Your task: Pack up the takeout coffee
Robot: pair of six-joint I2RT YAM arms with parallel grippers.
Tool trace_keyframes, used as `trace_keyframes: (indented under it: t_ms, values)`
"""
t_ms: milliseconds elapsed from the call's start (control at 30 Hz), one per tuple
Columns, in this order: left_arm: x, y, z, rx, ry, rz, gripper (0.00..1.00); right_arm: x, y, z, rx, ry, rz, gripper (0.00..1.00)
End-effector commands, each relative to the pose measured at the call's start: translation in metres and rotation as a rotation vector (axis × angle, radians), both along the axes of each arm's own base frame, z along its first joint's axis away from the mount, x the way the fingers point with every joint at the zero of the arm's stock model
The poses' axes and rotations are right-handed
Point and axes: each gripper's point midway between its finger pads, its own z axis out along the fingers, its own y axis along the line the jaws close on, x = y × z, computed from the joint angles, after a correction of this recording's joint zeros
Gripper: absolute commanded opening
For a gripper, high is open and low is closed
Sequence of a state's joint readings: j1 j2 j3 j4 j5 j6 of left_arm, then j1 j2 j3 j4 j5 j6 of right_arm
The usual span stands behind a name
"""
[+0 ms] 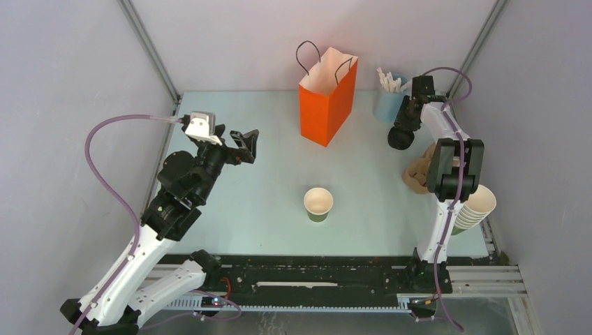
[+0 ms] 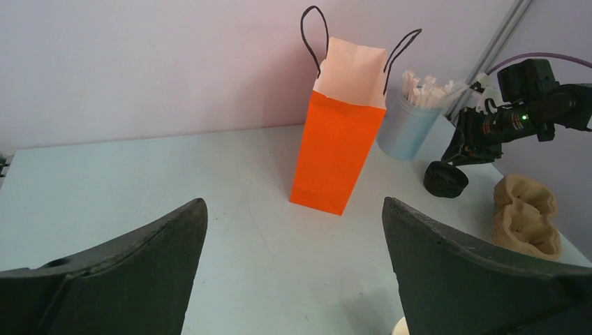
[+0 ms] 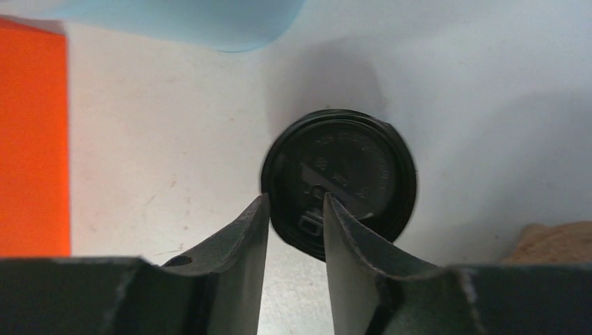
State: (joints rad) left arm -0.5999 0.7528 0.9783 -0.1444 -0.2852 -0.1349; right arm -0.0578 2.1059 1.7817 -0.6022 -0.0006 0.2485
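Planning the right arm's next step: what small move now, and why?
Probably open the right end effector further and lower it to the black lid. It hovers above the lid's near rim, jaws slightly apart. The lid lies on the table, and the green cup stands lidless.

lidless green cup (image 1: 318, 204), blue cup of sticks (image 1: 388, 105)

Left arm (image 1: 136, 262) and right arm (image 1: 438, 234) have white links, black joints, purple cables (image 1: 89, 150) and dark wedge-shaped fingers (image 2: 132, 265).
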Motion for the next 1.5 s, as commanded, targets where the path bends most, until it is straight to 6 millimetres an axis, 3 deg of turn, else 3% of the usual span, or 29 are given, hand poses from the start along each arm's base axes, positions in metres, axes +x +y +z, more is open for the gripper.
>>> trace_keyframes:
  t_ms: [0, 133, 300, 833, 1467]
  values:
    - [-0.003, 0.001, 0.019, -0.037, -0.032, -0.008, 1.0, -0.01, -0.043, 0.029, -0.094, -0.027, -0.135, 0.46]
    - [-0.004, 0.0, 0.018, -0.038, -0.03, -0.013, 1.0, -0.018, -0.062, 0.018, -0.099, 0.01, -0.188, 0.49]
    - [-0.003, -0.001, 0.018, -0.036, -0.027, -0.014, 1.0, -0.017, -0.072, 0.007, -0.107, 0.039, -0.208, 0.47]
    - [-0.001, -0.002, 0.016, -0.032, -0.021, -0.013, 1.0, -0.013, -0.063, -0.025, -0.055, 0.086, -0.177, 0.37]
    - [-0.002, -0.001, 0.015, -0.03, -0.021, -0.013, 1.0, -0.01, -0.056, -0.027, -0.056, 0.086, -0.153, 0.23]
